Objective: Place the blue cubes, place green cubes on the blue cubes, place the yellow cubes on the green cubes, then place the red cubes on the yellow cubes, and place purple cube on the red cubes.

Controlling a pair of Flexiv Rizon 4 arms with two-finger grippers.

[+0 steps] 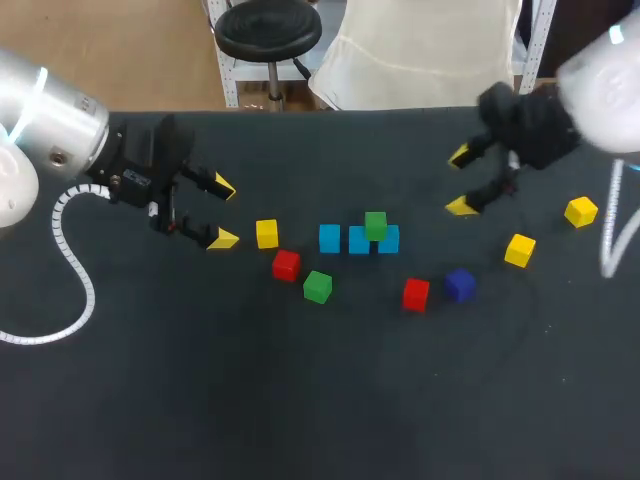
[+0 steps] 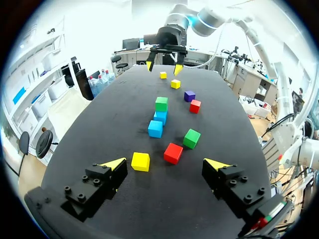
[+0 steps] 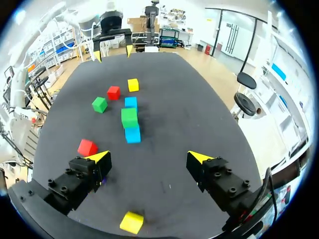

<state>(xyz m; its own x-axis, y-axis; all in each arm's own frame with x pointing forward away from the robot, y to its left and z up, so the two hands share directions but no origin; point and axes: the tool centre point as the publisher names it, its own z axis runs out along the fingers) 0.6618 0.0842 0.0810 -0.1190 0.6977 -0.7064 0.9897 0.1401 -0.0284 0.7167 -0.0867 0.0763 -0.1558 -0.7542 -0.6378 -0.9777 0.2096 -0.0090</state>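
The loose green cube [image 1: 317, 287] sits on the desk near the row of blue cubes [image 1: 357, 241], closer to the left claw [image 1: 225, 213] — wide open, empty — than the right claw [image 1: 461, 181], likewise open and empty, so the left arm seems better placed.

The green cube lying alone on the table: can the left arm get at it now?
Probably yes. The left gripper is open and empty, and the green cube has free space above it; only one red cube sits close beside it.
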